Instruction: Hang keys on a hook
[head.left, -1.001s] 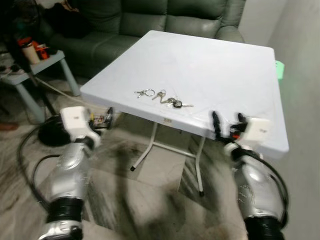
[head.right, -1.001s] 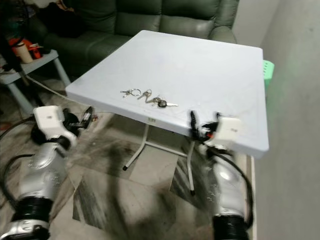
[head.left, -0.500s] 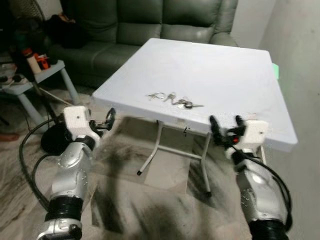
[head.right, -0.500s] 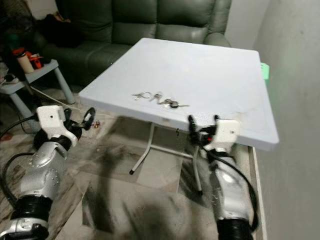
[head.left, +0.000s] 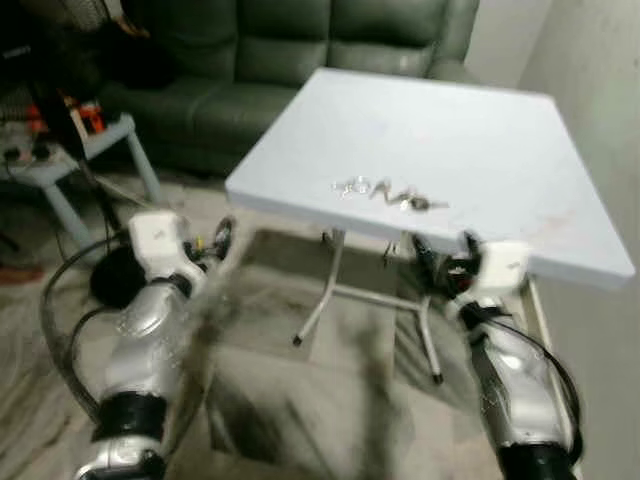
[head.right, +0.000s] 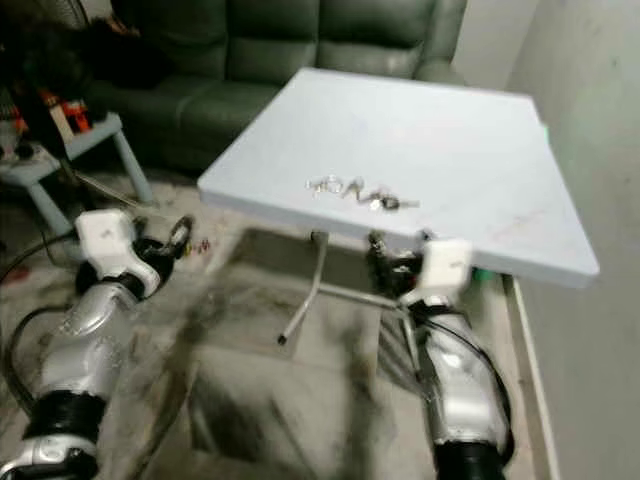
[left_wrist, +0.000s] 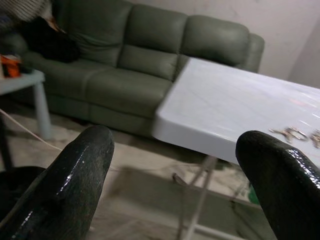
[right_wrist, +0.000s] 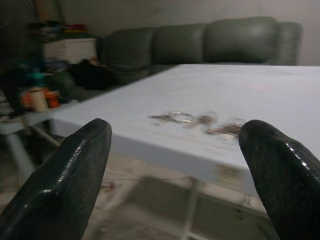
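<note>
A bunch of keys (head.left: 388, 192) on rings lies near the front edge of a white folding table (head.left: 480, 130); the same keys (right_wrist: 200, 120) appear blurred in the right wrist view and small in the left wrist view (left_wrist: 294, 134). My right gripper (head.left: 442, 253) is open, held a little above and in front of the table's front edge, a little right of the keys. My left gripper (head.left: 218, 238) is open, a little above table-top height and left of the table, over the floor. No hook is in sight.
A green sofa (head.left: 300, 50) stands behind the table. A small grey side table (head.left: 60, 160) with bottles and clutter is at the left. A white wall (head.left: 600, 80) runs along the right. Patterned floor tiles (head.left: 300, 400) and cables lie below.
The whole picture has shifted and blurred, so the camera moved; the table and keys now sit further right. Both grippers hold about the same pose, still open.
</note>
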